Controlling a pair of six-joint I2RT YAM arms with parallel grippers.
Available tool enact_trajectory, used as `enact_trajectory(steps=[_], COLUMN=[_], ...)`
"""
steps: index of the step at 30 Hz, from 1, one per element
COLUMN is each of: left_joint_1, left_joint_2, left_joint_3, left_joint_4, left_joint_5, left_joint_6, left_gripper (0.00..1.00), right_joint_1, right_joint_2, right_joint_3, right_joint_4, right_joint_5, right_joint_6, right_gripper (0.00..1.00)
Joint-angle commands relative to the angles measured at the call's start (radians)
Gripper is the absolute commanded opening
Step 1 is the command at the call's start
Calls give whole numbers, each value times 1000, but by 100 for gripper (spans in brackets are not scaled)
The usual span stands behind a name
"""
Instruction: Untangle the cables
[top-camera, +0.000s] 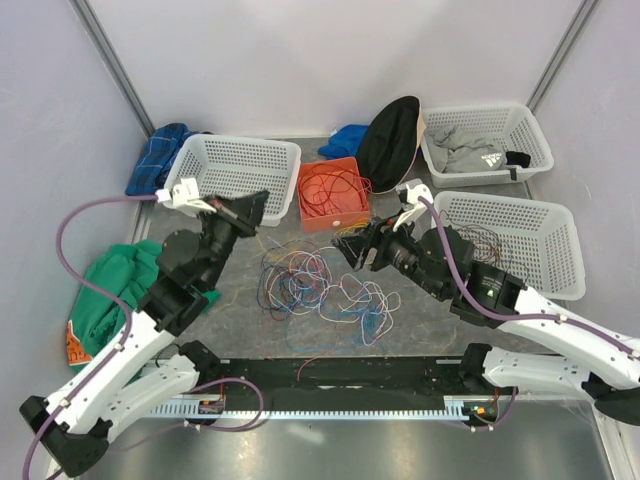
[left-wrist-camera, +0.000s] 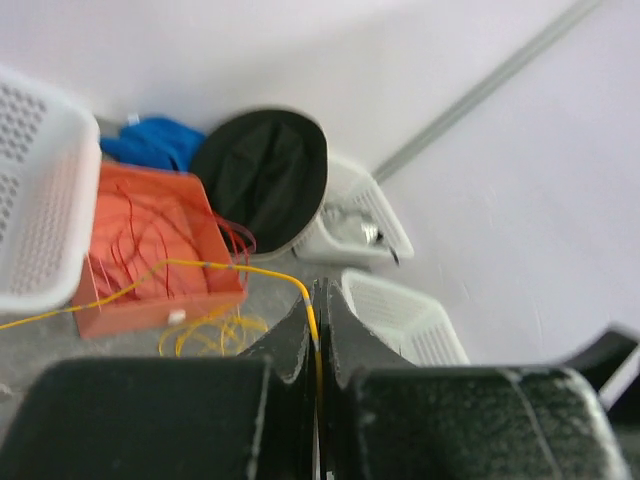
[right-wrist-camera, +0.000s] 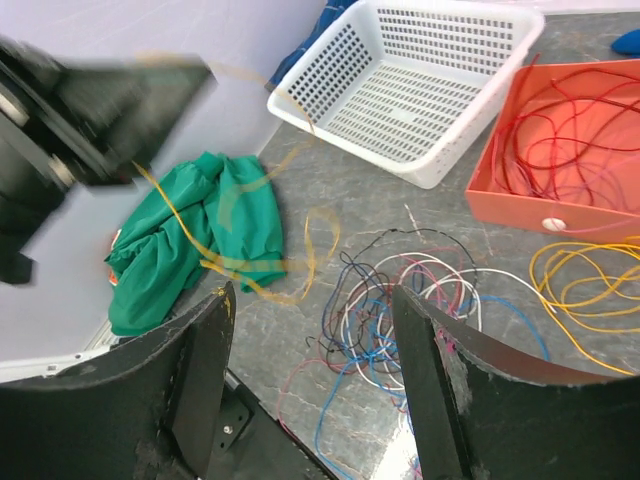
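Observation:
A tangle of thin cables (top-camera: 320, 290), blue, purple, white, black and pink, lies on the grey table between the arms; it also shows in the right wrist view (right-wrist-camera: 400, 300). My left gripper (top-camera: 262, 200) is shut on a yellow cable (left-wrist-camera: 230, 265), held above the table; its strand runs left past the orange tray (left-wrist-camera: 150, 300) in the left wrist view, and the fingers (left-wrist-camera: 300, 330) are pressed together. The lifted yellow cable shows blurred in the right wrist view (right-wrist-camera: 240, 265). My right gripper (top-camera: 350, 245) is open and empty, above the tangle's right side (right-wrist-camera: 312, 290). More yellow loops (right-wrist-camera: 590, 290) lie by the tray.
The orange tray (top-camera: 332, 195) holds red cables. White baskets stand at back left (top-camera: 235, 175), back right (top-camera: 487, 140) and right (top-camera: 520, 240). A green cloth (top-camera: 115, 290) lies at left, a blue cloth (top-camera: 160, 155) behind it, a black cap (top-camera: 390, 140) at the back.

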Motion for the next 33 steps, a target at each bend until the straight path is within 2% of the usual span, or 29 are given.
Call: enact_trajectory(steps=[1, 7, 10, 14, 18, 21, 24, 25, 26, 29, 33], left_joint_1=[37, 163, 256, 389, 472, 519, 549, 549, 546, 504, 407], left_joint_2=[119, 351, 495, 655, 793, 897, 948, 942, 916, 870, 729], left_joint_3=[222, 491, 580, 665, 727, 772, 801, 801, 797, 810, 789], left_joint_4=[-106, -238, -263, -263, -223, -229, -241, -238, -194, -177, -221], left_joint_5=[-176, -229, -157, -118, -112, -45, 64, 72, 89, 93, 90], left_joint_6=[106, 119, 96, 85, 96, 102, 97, 90, 96, 144, 194], left_gripper=[2, 2, 2, 2, 2, 2, 45, 78, 99, 100, 100], right_joint_1=[3, 3, 3, 3, 3, 2, 2, 3, 5, 3, 3], right_joint_2=[-63, -143, -166, -183, -198, -204, -203, -200, -193, -172, -150], right_joint_3=[-49, -98, -131, -165, -216, -242, -257, -260, -262, -259, -256], right_joint_4=[-2, -14, -19, -22, -20, -20, -19, -14, -11, 1, 27], right_joint_5=[68, 93, 103, 119, 203, 252, 266, 260, 258, 264, 254], right_joint_6=[-7, -24, -30, -43, -59, -85, -112, -122, -134, -145, -139], right_gripper=[72, 71, 72, 72, 71, 71, 72, 71, 71, 72, 72])
